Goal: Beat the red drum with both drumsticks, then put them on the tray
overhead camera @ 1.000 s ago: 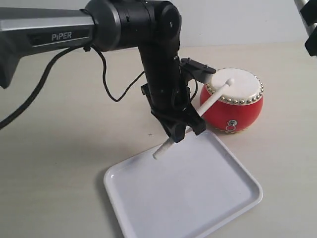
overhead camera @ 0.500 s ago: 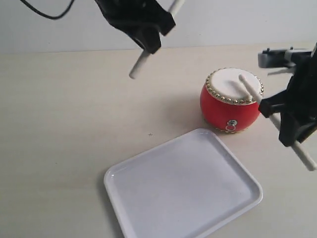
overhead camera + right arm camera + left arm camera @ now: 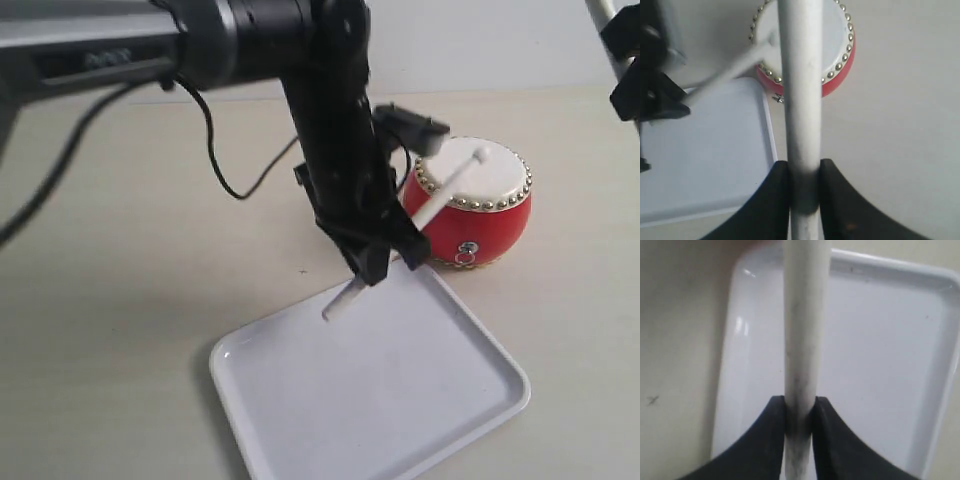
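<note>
Change: half a second back my left arm was raised with its stick clear of everything, and the right stick lay on the drum skin. Now they have swapped: left is down, right is lifted away.
Left tool (image 3: 375,255): pressed tight on the lower shaft of its stick, both fingers (image 3: 774,435) touching it in the left wrist view.
Left drumstick (image 3: 440,195): slants up from the tool to the skin. Its rounded tip sits on or just over the skin; I cannot tell which. The butt end hangs over the tray's far edge.
Right tool (image 3: 804,175): pinching the second drumstick (image 3: 800,85) the same way, held above the drum and looking down on it.
Red drum (image 3: 470,225): upright on the table (image 3: 120,280), just beside the tray's far corner.
Tray (image 3: 225,365): near the camera; neither stick lies on it yet.
Step, as I judge it: alternate beating, the left stroke landing now.
Doing it well: I'd keep both pinches firm and strike mid-skin, away from the studs, with short light strokes. The drum looks light enough to skid or tip.
Timing: I'd lift the left stick clear before bringing the right down, so the shafts don't cross.
Watch: the left butt end near the tray rim.
</note>
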`<state>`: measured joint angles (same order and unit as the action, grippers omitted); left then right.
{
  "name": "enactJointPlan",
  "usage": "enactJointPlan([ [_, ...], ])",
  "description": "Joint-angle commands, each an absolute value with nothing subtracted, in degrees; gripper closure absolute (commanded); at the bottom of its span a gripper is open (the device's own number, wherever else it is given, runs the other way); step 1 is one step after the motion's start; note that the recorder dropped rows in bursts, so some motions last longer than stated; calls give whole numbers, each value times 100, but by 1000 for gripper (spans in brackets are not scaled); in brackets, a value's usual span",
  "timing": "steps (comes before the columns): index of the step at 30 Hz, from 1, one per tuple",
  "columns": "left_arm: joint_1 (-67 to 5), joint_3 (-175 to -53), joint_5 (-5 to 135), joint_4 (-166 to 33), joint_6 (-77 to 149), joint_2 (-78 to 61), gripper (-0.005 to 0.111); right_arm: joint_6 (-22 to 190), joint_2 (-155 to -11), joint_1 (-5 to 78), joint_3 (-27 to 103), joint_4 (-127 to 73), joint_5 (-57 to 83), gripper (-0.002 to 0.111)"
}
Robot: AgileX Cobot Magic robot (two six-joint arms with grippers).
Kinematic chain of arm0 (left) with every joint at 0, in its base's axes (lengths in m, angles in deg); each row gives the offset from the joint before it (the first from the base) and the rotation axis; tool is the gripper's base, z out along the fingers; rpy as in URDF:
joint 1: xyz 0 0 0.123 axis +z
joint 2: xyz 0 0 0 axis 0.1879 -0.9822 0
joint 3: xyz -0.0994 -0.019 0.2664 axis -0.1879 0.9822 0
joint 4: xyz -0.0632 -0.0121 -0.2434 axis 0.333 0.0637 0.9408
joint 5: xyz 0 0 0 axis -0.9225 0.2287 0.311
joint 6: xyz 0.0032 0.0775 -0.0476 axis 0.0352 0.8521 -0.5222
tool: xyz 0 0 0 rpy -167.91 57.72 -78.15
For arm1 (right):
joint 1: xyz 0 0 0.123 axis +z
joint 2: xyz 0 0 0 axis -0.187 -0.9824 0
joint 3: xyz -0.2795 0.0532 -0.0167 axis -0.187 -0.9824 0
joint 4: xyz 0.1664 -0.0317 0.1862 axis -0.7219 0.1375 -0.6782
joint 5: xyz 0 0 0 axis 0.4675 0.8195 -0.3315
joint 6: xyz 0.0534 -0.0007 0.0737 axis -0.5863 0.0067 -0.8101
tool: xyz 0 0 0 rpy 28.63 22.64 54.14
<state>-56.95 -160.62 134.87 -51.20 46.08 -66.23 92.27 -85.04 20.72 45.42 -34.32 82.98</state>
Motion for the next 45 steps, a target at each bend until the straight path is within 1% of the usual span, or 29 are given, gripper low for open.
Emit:
enactJointPlan([
  [1,-5768,-16067,13480,-5098,4641,-6953,107,9217,-8314,2083,4363,-3237,8317,108],
  [5,-5709,-16067,13480,-5116,4519,-6578,107,9217,-8625,2083,4104,-3206,8317,108],
  [12,-5553,-16067,13480,-5263,4519,-5055,107,9300,-9984,2083,3226,-3478,8317,108],
  [16,-5434,-16067,13480,-5341,4616,-4550,107,9342,-10500,2083,3104,-3490,8317,108],
  [19,-5341,-16043,13480,-5451,4574,-4608,107,9342,-10350,2083,3186,-3490,8317,108],
  [22,-5308,-15861,13480,-5414,4541,-4893,107,9342,-9826,2083,3357,-3466,8317,108],
  [29,-5515,-15760,13480,-5235,4541,-6218,107,9331,-8422,2083,3740,-3411,8317,108],
  [33,-5598,-15772,13480,-5209,4488,-6759,107,9331,-8039,2083,3740,-3335,8317,108],
  [39,-5662,-15772,13480,-5179,4457,-6790,107,9331,-8121,2083,3740,-3331,8317,108],
  [45,-5652,-15772,13480,-5397,4415,-5882,107,9331,-8914,2083,3593,-3407,8317,108],
])
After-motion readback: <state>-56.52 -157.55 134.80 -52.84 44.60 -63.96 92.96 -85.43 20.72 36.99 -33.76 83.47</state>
